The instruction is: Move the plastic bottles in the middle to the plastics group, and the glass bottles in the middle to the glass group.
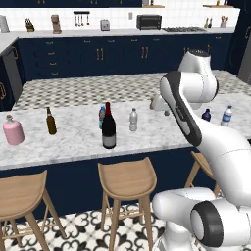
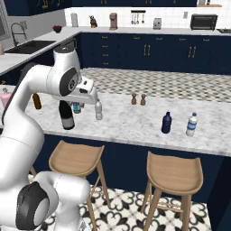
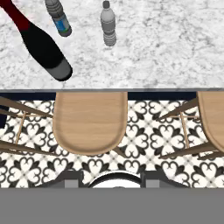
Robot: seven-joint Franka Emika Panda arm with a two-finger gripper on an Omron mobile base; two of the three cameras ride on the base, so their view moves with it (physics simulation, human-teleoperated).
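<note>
On the marble counter, left to right: pink bottle and brown beer bottle near the left end, wine bottle by the front edge, teal-bodied bottle behind it, clear plastic bottle, then navy bottle and blue-labelled water bottle near the right end. The gripper is open, empty.

Wine bottle, clear bottle and teal bottle stand upright mid-counter.

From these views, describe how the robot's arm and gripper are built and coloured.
The arm is a chain of glossy white rounded segments with dark grey rings and caps at the joints, and a black stripe along one link. No cables show. The gripper is a white block; its finger tips are small and dark.
</note>
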